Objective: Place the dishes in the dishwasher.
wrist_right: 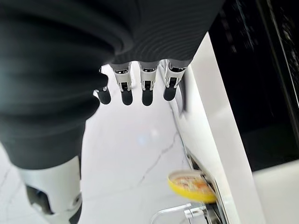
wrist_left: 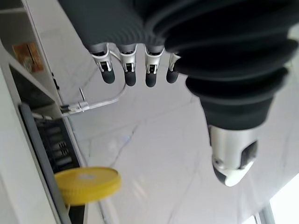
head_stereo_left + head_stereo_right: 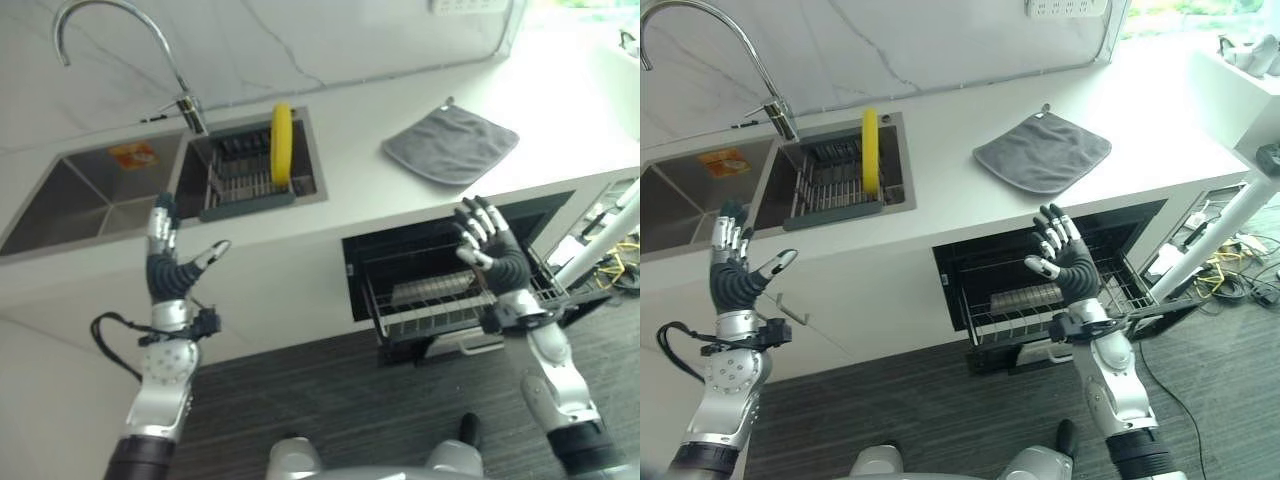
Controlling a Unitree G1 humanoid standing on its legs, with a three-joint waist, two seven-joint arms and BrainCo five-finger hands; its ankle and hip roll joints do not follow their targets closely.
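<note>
A yellow plate (image 3: pixel 283 143) stands on edge in the dark drying rack (image 3: pixel 245 178) inside the right sink basin; it also shows as a yellow disc (image 2: pixel 86 185) in the left wrist view. Below the counter the dishwasher (image 3: pixel 450 260) is open, its wire rack (image 3: pixel 440 295) pulled out with a grey tray inside. My left hand (image 3: pixel 165 260) is raised in front of the sink cabinet, fingers straight, holding nothing. My right hand (image 3: pixel 490 245) is raised in front of the dishwasher opening, fingers spread and empty.
A curved chrome tap (image 3: pixel 120 50) rises behind the double sink (image 3: pixel 90 195). A grey cloth (image 3: pixel 450 143) lies on the white counter to the right. A white pole (image 3: pixel 600 245) and cables stand at the far right on the dark floor.
</note>
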